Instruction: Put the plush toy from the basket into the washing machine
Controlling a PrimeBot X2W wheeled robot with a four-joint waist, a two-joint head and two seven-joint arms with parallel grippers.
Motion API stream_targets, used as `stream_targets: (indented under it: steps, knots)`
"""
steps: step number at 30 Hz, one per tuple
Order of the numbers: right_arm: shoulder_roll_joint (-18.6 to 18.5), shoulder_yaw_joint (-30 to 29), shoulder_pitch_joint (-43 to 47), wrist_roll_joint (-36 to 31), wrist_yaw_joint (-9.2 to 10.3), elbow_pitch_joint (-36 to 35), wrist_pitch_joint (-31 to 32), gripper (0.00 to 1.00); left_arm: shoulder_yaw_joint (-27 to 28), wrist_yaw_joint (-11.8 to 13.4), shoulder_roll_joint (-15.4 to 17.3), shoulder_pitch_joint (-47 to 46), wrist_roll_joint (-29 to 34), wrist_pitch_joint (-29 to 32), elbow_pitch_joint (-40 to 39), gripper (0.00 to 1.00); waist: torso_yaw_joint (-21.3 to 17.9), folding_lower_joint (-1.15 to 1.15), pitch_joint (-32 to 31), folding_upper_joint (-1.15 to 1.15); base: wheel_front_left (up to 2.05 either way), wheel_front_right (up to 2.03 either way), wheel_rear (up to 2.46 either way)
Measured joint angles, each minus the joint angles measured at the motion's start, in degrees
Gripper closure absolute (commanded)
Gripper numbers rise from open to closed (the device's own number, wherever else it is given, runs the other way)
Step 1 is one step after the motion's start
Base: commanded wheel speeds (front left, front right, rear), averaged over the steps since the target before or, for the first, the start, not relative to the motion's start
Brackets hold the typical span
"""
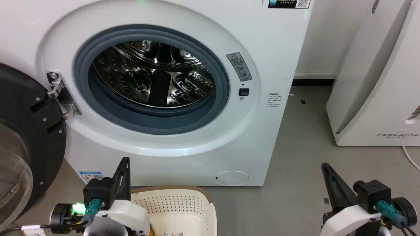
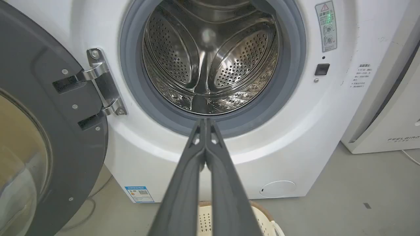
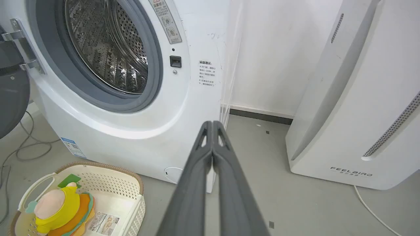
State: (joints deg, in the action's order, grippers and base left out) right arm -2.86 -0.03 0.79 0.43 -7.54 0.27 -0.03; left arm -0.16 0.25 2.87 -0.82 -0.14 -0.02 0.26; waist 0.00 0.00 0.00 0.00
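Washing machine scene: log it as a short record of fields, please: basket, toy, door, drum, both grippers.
basket: on the floor before the washing machine
plush toy: lying in the basket, ungripped
door: swung open, at left
drum: no toy seen inside
left gripper: shut, empty, pointing at drum
right gripper: shut, empty

One toy (image 3: 60,209), one basket (image 3: 111,183), one washer (image 1: 279,49)
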Motion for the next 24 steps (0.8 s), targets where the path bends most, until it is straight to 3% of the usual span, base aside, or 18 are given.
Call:
stream_targets:
  steps: [19, 20, 24]
  knots:
    - [0.00, 0.00, 0.00, 0.00, 0.00, 0.00, 0.00, 1.00, 0.00, 0.00, 0.00, 0.00, 0.00, 0.00, 0.00, 1.00, 0.00, 0.00, 0.00, 0.00, 0.00, 0.00, 0.00]
    - [0.00, 0.00, 0.00, 0.00, 0.00, 0.00, 0.00, 0.00, 0.00, 0.00, 0.00, 0.00, 0.00, 0.00, 0.00, 0.00, 0.00, 0.00, 0.00, 0.00, 0.00, 0.00, 0.00]
    - [0.00, -0.02, 0.03, 0.10, 0.00, 0.03, -0.01, 0.00, -0.18, 0.10, 0.00, -0.01, -0.02, -0.01, 0.07, 0.00, 0.00, 0.00, 0.02, 0.00, 0.00, 0.00, 0.00]
